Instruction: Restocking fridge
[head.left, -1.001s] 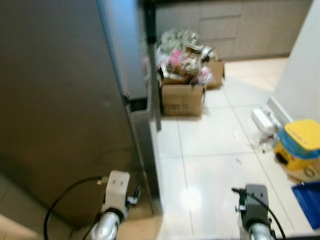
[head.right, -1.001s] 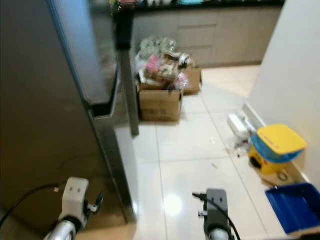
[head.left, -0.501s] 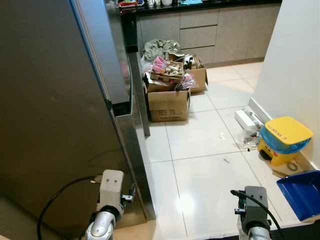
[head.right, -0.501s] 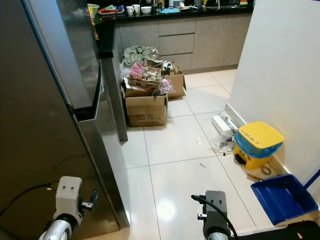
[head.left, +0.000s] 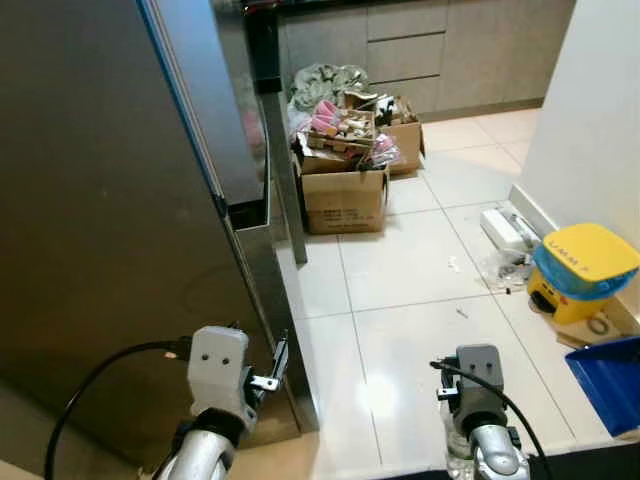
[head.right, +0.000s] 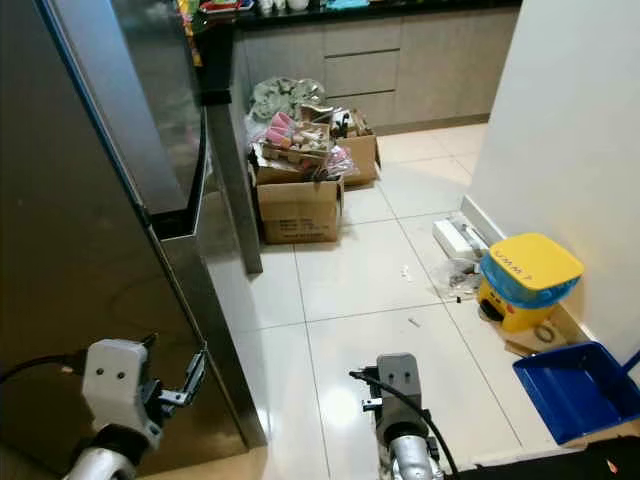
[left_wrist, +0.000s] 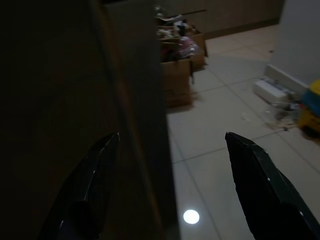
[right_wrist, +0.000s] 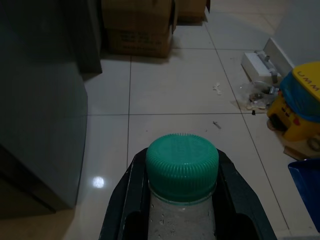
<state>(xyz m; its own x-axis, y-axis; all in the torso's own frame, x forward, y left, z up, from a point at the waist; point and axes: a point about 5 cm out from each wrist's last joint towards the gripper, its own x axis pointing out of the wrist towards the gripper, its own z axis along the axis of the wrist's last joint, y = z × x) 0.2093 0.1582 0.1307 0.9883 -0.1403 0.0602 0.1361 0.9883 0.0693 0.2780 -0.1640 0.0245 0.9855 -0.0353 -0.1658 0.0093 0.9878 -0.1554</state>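
Note:
The fridge (head.left: 100, 200) is a tall dark steel cabinet on my left with its doors closed. My left gripper (left_wrist: 170, 185) hangs open in front of the fridge's right edge, nothing between its black fingers (left_wrist: 92, 180). Its white wrist block (head.left: 218, 365) shows low down by the fridge's lower corner. My right gripper (right_wrist: 182, 210) is shut on a clear bottle with a green ribbed cap (right_wrist: 182, 167), held upright over the white tiled floor to the right of the fridge. The right wrist (head.left: 478, 378) shows low in the middle.
Open cardboard boxes (head.left: 345, 190) stuffed with packets stand past the fridge's far corner, before grey kitchen cabinets (head.left: 430, 50). A white wall (head.left: 590, 120) closes the right side. Along it lie a white box (head.left: 505, 230), a yellow bin (head.left: 585, 270) and a blue tray (head.left: 610, 375).
The head camera has shifted; the picture was blurred a second ago and is sharp now. Both wrists sit a little higher in view. The right gripper still holds the bottle.

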